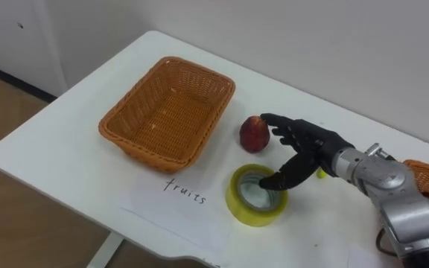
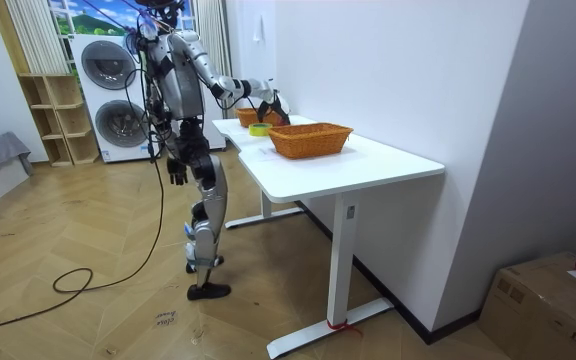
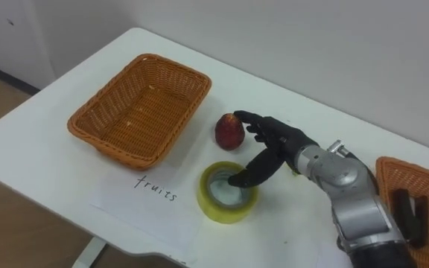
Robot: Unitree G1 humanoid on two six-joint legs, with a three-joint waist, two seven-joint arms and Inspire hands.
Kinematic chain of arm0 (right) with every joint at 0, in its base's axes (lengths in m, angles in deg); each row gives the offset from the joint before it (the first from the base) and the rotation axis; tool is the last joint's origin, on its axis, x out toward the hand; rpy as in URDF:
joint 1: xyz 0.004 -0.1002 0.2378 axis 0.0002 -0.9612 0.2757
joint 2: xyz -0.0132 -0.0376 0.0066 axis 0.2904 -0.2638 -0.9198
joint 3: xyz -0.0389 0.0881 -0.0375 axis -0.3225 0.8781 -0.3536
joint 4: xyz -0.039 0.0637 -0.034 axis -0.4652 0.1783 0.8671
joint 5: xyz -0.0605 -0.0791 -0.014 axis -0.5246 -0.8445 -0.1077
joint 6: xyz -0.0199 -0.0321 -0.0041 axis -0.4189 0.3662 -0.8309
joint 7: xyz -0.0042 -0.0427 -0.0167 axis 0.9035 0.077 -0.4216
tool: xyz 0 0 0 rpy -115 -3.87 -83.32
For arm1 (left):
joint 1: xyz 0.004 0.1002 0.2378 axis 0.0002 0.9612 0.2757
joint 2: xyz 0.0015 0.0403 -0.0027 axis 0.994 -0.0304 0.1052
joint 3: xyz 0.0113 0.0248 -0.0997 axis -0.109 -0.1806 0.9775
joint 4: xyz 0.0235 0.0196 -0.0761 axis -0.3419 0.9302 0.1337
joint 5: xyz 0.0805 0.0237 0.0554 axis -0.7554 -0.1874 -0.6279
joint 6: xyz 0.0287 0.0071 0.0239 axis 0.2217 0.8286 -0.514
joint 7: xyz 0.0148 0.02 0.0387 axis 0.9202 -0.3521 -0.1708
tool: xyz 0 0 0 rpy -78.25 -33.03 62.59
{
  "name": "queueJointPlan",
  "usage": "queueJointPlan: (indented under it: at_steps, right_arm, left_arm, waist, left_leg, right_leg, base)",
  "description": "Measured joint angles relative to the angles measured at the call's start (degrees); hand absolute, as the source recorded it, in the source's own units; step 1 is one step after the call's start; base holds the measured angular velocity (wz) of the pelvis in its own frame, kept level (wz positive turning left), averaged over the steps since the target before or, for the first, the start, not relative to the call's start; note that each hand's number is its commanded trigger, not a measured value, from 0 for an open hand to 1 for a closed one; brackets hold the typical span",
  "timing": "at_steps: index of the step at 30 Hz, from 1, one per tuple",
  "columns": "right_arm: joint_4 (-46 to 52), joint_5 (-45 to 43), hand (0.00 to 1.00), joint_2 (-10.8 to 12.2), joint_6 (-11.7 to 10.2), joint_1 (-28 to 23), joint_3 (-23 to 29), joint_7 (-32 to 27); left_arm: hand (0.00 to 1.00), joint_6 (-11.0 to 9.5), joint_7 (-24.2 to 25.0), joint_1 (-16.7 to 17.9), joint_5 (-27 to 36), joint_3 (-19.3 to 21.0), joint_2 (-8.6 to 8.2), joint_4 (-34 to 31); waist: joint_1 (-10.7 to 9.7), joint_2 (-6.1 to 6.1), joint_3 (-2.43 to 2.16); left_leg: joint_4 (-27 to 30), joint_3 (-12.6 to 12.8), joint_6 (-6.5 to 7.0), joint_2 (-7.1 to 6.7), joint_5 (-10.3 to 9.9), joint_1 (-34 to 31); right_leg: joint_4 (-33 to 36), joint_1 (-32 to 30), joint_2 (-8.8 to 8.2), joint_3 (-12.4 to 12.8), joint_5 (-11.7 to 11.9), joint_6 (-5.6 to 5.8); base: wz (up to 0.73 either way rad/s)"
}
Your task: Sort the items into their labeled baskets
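One red, round fruit lies on the white table just ahead of the right hand's fingertips, to the hand's left. Being round, it has no long axis to line up with. That hand is open, its fingers spread toward the fruit, though contact cannot be told. Its thumb points down over the hollow of a yellow tape roll under the palm. Left of the fruit stands an empty orange wicker basket, with a handwritten paper sheet along its near side and nothing in between. Behind the wrist, a second wicker basket holds a dark object. The left hand hangs by the robot's hip, so the right is nearer.
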Motion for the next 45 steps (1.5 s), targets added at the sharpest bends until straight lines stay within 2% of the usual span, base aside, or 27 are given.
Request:
queueJointPlan:
  at_steps: [8, 14, 19, 25, 30, 37, 45]
  right_arm:
    - [-3.0, -1.6, 0.00, 2.0, -1.6, 0.0, 0.0, -3.0]
    - [-3.1, -2.9, 0.00, 2.2, -2.0, 0.0, -1.1, -3.4]
    - [-3.2, -5.0, 0.00, 2.2, -2.4, 0.0, -1.4, -3.5]
    - [-3.2, -10.7, 0.00, 2.1, -2.5, 1.3, -2.3, -2.6]
    - [-3.3, -15.1, 0.00, 2.1, -2.4, 1.3, -2.3, -1.3]
    - [-3.5, -25.0, 0.00, 2.1, -0.3, 2.4, -3.3, -0.5]
    - [-3.1, -28.9, 0.00, 2.3, 2.0, 2.8, -3.6, 0.3]
  left_arm:
    - [0.00, -0.1, -1.3, 0.0, 0.0, -1.1, -0.03, -0.1]
    - [0.00, -0.1, -1.3, 0.0, 0.0, -1.1, 0.00, 0.0]
    - [0.00, -0.1, -1.2, -0.1, 0.1, -1.1, -0.01, -0.1]
    - [0.00, 0.0, -1.1, -0.5, 0.0, -1.1, -0.01, 0.0]
    - [0.00, 0.1, -0.1, -0.7, -0.2, -0.3, 0.16, 0.1]
    - [0.00, 0.1, 1.4, -0.7, -0.1, -0.5, 0.59, 0.1]
    - [0.00, 0.0, 1.4, -1.0, 0.1, -0.6, 0.96, -0.1]
  waist:
    - [0.2, 0.22, -0.11]
    - [0.2, 0.89, -0.28]
    - [0.2, 1.25, -0.23]
    - [0.1, 1.19, -0.24]
    - [0.2, 0.29, -0.62]
    - [0.3, -0.73, -0.23]
    - [0.3, -0.78, -0.21]
  left_leg:
    - [0.1, -0.2, -0.03, -0.08, 0.0, 0.0]
    - [0.2, -0.2, -0.04, -0.11, 0.0, 0.1]
    - [0.1, -0.2, -0.07, -0.13, 0.1, 0.4]
    - [0.1, -0.5, -0.07, -0.59, 0.1, 0.3]
    - [0.1, -0.5, -0.06, -0.63, 0.1, 0.5]
    - [0.1, -0.5, -0.05, -0.58, 0.1, 0.9]
    - [0.1, -0.4, -0.05, -0.59, 0.1, 0.9]
  right_leg:
    - [0.0, 0.1, -0.01, 0.0, 0.0, 0.00]
    - [0.0, 0.3, -0.02, 0.1, 0.0, 0.00]
    - [0.0, 0.5, -0.02, 0.5, 0.0, 0.01]
    - [0.0, 0.5, -0.04, 0.9, 0.0, 0.01]
    - [0.0, 0.7, -0.04, 1.1, 0.0, 0.01]
    - [0.1, 0.6, -0.06, 1.3, 0.0, 0.01]
    - [0.1, 0.6, -0.06, 1.4, 0.0, 0.01]
  base:
    - [0.00]
    - [0.00]
    - [0.00]
    - [0.01]
    - [0.00]
    - [0.00]
    - [0.00]
